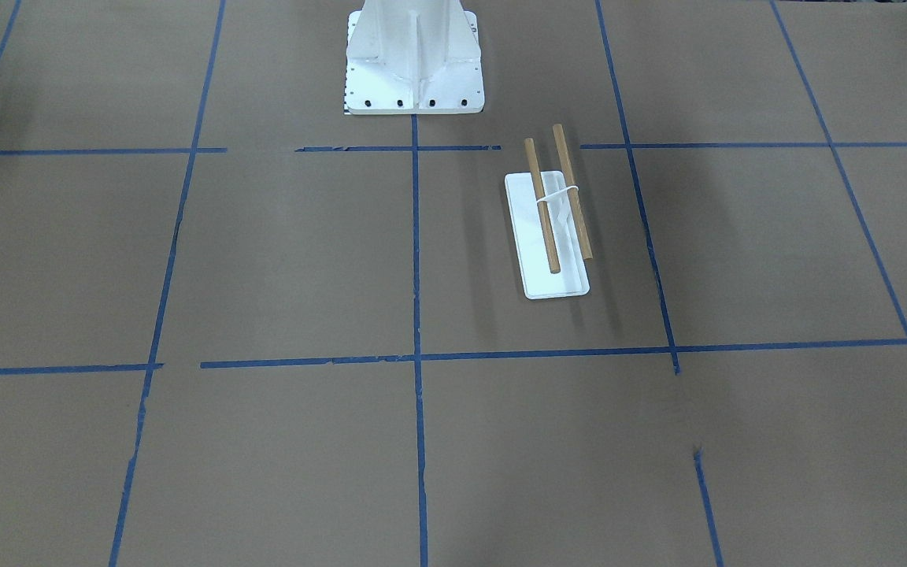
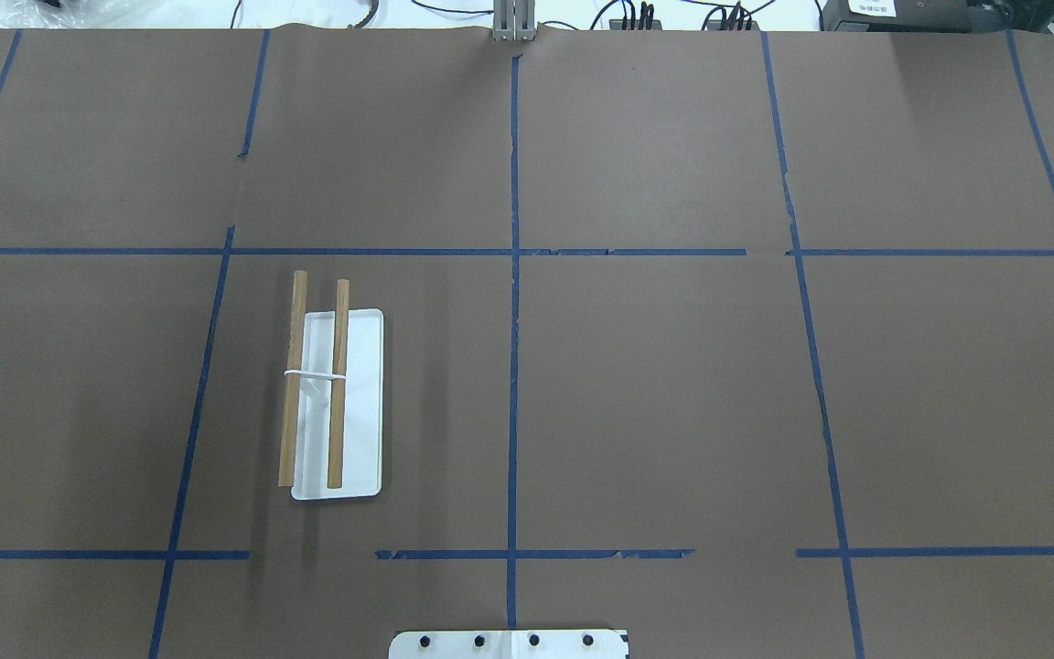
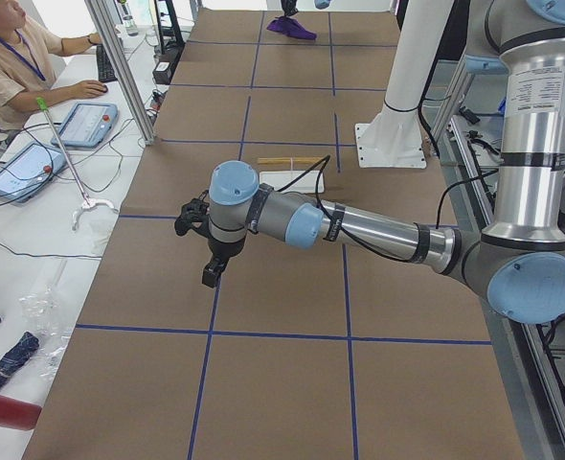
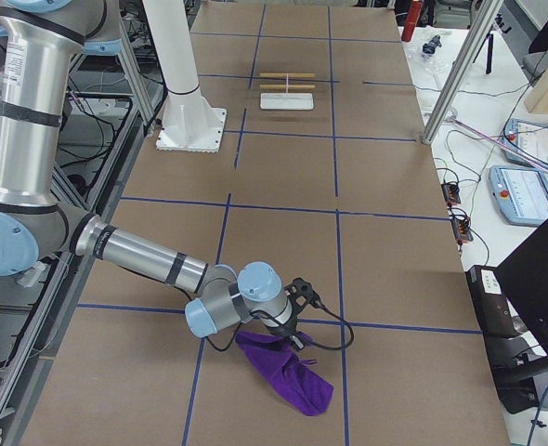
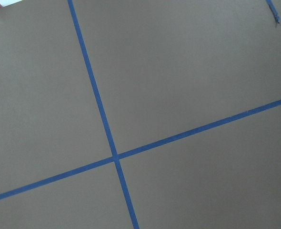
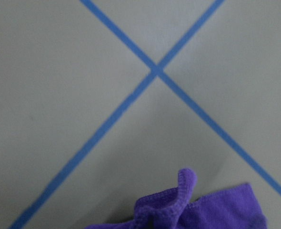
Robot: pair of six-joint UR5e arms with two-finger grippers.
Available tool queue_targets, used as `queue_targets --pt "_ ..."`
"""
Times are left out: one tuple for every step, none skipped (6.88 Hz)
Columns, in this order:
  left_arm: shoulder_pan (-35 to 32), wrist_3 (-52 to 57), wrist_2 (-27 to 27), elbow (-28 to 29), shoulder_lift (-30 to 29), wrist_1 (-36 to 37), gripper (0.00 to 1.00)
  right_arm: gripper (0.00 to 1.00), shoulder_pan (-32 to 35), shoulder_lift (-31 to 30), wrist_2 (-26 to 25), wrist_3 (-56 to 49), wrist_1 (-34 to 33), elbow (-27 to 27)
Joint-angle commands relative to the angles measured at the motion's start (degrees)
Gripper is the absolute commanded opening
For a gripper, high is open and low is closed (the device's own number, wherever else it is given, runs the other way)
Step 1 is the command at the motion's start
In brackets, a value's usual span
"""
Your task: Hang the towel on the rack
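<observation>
The rack (image 2: 360, 412) stood on the tabletop (image 2: 673, 412) in the robot's left half, ahead and left of the pedestal (image 2: 509, 645). The towel (image 4: 288, 379) was well apart from it at the tabletop's right end, held in the right gripper.
</observation>
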Motion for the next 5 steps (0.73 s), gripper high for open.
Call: queue_targets --pt "0.1 -0.4 0.1 -0.2 -0.5 -6.7 1.00 0.00 0.6 1.1 6.6 2.6 -13.1 18.8" --pt "0.1 -0.4 0.3 -0.3 -0.7 -10.8 1.00 0.00 0.6 4.9 7.7 7.3 -26.8 28.7" --pt "0.1 -0.4 0.4 0.5 -0.8 -19.6 1.00 0.00 -0.4 8.3 9.2 8.0 -32.4 32.0" --pt "0.4 -0.7 0.4 3.5 -1.7 -30.1 1.00 0.00 -2.5 12.0 11.4 11.3 -32.6 32.2" --pt "1.9 -3.4 0.0 5.2 -4.5 -33.5 1.00 0.00 -5.9 16.9 11.6 20.1 -32.6 32.2"
